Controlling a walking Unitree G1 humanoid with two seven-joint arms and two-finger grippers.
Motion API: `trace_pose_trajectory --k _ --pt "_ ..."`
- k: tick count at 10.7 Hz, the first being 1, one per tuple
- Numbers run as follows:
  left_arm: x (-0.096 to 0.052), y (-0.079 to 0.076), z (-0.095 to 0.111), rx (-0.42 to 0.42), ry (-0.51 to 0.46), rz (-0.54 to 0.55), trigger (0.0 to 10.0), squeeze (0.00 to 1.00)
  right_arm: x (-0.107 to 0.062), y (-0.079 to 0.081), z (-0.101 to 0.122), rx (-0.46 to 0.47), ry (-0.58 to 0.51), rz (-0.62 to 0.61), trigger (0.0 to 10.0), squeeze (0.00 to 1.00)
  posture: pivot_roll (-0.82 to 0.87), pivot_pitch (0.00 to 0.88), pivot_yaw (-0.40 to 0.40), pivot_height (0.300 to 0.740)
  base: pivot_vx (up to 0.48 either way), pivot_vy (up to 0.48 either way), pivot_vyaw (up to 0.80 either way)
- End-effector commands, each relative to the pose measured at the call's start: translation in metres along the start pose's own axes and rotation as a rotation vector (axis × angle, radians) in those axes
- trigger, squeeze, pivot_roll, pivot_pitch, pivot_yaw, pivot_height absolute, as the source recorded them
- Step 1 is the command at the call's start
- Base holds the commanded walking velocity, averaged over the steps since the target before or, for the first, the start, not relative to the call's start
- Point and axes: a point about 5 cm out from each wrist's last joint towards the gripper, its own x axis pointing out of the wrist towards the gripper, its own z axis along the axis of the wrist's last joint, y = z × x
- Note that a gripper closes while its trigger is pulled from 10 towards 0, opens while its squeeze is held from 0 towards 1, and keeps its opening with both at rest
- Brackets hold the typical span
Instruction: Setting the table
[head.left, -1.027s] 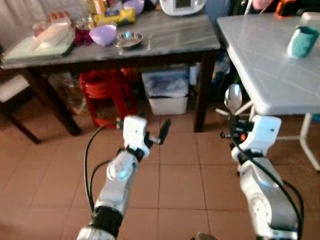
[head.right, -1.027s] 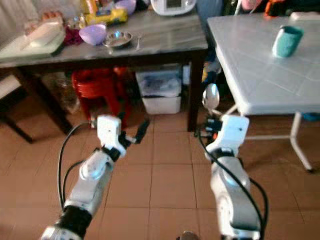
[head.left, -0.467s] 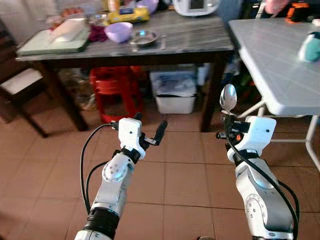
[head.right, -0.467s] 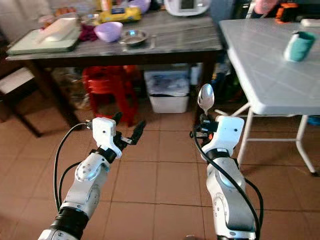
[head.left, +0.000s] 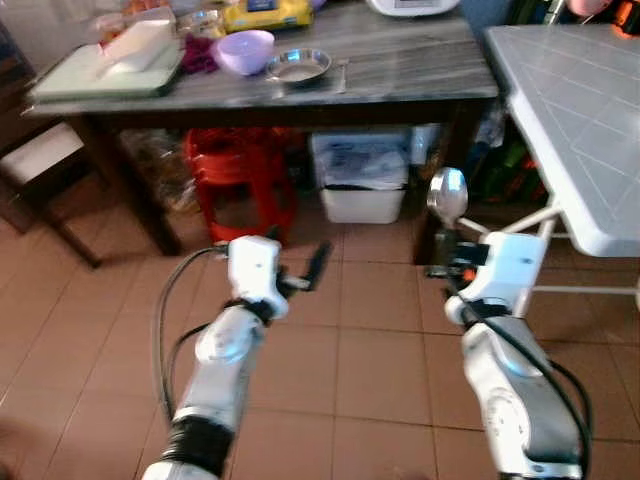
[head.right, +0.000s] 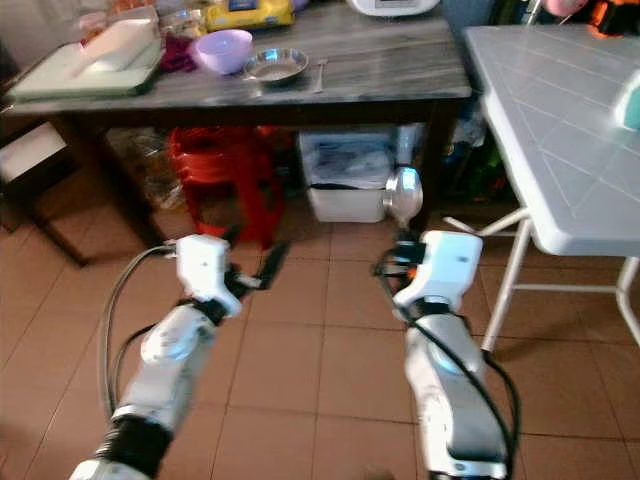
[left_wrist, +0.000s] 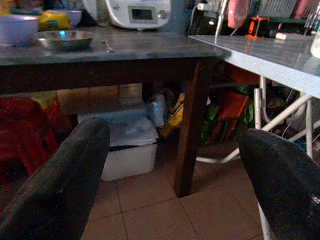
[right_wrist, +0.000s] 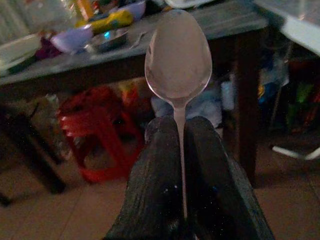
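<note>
We've got the right gripper (right_wrist: 180, 145) pinched tight on the spoon (head.left: 447, 195), bowl up toward 12 o'clock, while our left gripper (head.left: 305, 272) hangs wide open over the floor (head.left: 380, 350), holding nothing.

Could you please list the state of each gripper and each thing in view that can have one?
right gripper: shut on the spoon's handle, held above the floor.
spoon: upright, bowl up, clamped between the fingers.
left gripper: open, holding nothing.
metal dish: upright on the dark table.
purple bowl: upright on the same table.
white folding table: unfolded, standing.
</note>
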Motion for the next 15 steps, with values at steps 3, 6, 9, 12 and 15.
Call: trace_pose_trajectory --k 3,6,9,12,15 --pt "0.0019 -0.0079 0.0015 -0.009 -0.006 -0.024 10.0 0.00 -0.0027 -0.0071 -0.0015 -0.016 -0.001 -0.027 10.0 0.00 -0.26 0.116 0.101 0.740 0.396 0.000 0.00" --pt "-0.0001 -0.0094 0.0006 -0.010 -0.002 -0.024 10.0 0.00 -0.0021 -0.0037 -0.0043 -0.031 0.005 -0.016 10.0 0.00 -0.25 0.118 0.100 0.740 0.480 0.000 0.00" --pt "0.0010 -0.0106 0.0008 -0.011 0.000 -0.031 10.0 0.00 -0.0027 -0.0062 -0.0057 -0.034 0.008 -0.028 10.0 0.00 -0.26 0.117 0.104 0.740 0.480 0.000 0.00" --pt "0.0030 -0.0131 0.0009 -0.015 0.001 -0.040 10.0 0.00 -0.0044 -0.0075 -0.0072 -0.045 0.013 -0.033 10.0 0.00 -0.26 0.116 0.104 0.740 0.480 0.000 0.00" --pt "0.0028 -0.0137 0.0008 -0.013 0.004 -0.042 10.0 0.00 -0.0054 -0.0081 -0.0079 -0.044 0.013 -0.038 10.0 0.00 -0.26 0.119 0.107 0.740 0.480 0.000 0.00"
